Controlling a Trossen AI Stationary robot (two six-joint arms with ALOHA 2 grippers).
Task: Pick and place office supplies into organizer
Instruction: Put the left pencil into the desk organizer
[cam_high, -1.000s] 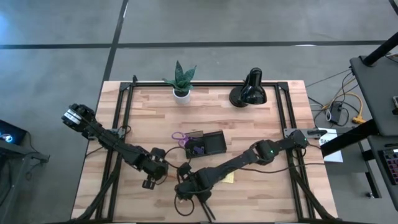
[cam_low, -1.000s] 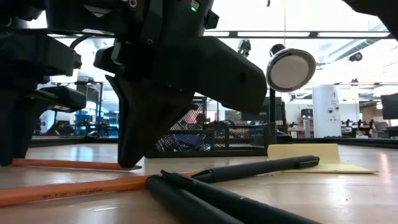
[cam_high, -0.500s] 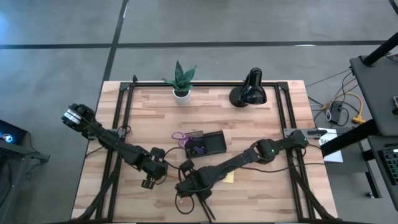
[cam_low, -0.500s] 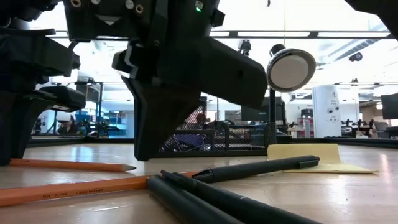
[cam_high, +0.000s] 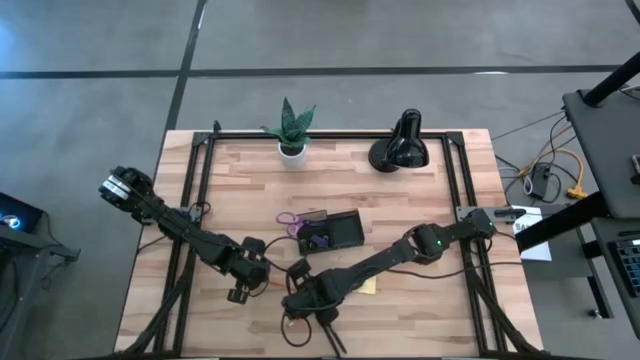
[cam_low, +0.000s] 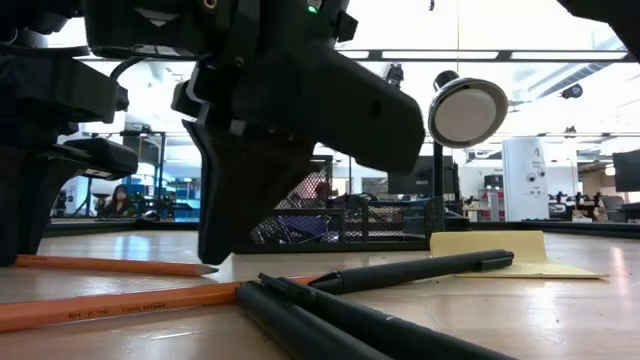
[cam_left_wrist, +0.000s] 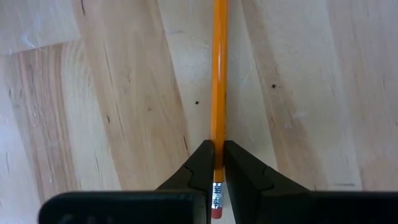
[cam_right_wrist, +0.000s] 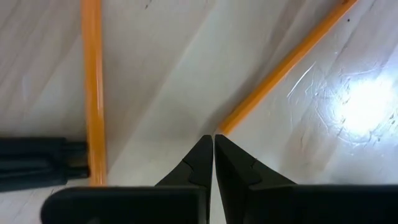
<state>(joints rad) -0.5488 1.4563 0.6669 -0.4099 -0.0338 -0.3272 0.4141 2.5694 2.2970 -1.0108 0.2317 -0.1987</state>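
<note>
Down at the table's near edge, the left gripper (cam_left_wrist: 218, 163) pinches an orange pencil (cam_left_wrist: 219, 74) lying flat, while the right gripper (cam_right_wrist: 214, 149), fingers pressed together, points at the same pencil's (cam_right_wrist: 283, 67) other end.

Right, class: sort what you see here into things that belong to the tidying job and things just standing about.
Job:
orange pencil
second pencil
black pens
sticky-note pad
scissors
organizer

Standing about:
desk lamp
potted plant
</note>
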